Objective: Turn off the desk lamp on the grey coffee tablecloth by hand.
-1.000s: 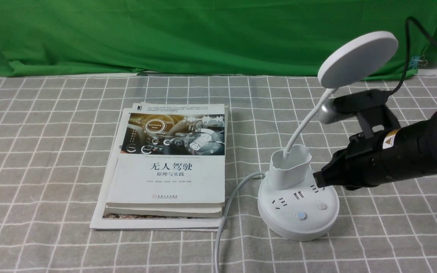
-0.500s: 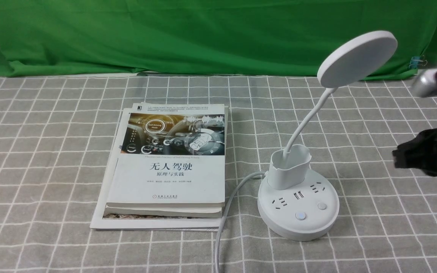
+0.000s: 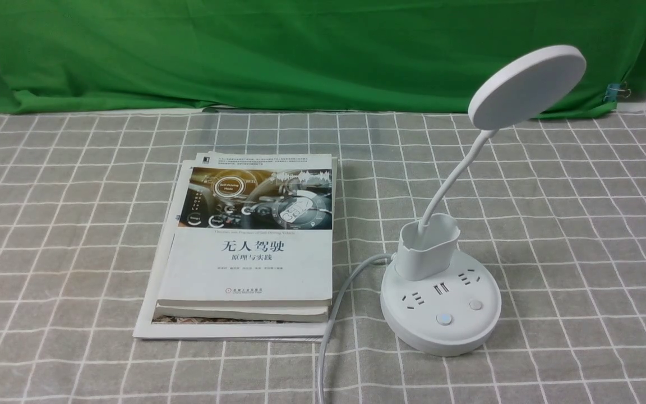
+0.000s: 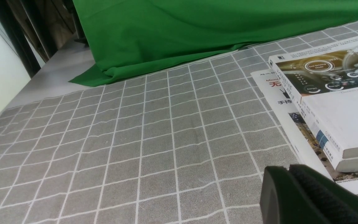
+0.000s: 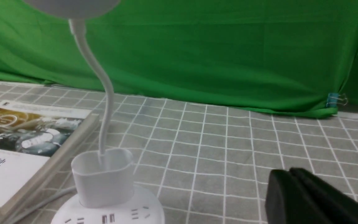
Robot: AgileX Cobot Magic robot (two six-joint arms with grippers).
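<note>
As its round head shows no visible glow, the desk lamp [image 3: 441, 303] stands upright on the grey coffee tablecloth [image 3: 581, 331], right of the books [image 3: 255, 269] in the front view, its pen cup [image 3: 425, 255] at the back of the base and its two buttons, one pale blue [image 3: 444, 318], one whitish [image 3: 475, 304], toward the robot. From the cup, the bendy neck [image 3: 453, 182] climbs away from the robot and leans to the robot's right, carrying the tilted disc head [image 3: 527, 87]. The right arm is judged the nearer of the two, with the lamp lying forward and to the left of its gripper [image 5: 286, 172], apart from the fingers, so any further press would call for a reach forward and inward, under the overhanging head. Both that gripper and the left gripper [image 4: 287, 169] have their fingers together, with nothing seen between them. Beyond the cloth hangs the green backdrop [image 3: 300, 56]. One second earlier, the right arm's dark tip hung over the socket side of the base; half a second later it was at the front view's right edge, and now it is out of that view, while lamp and books appear essentially unmoved. Switching off looks finished, leaving only the arm's retreat.
</note>
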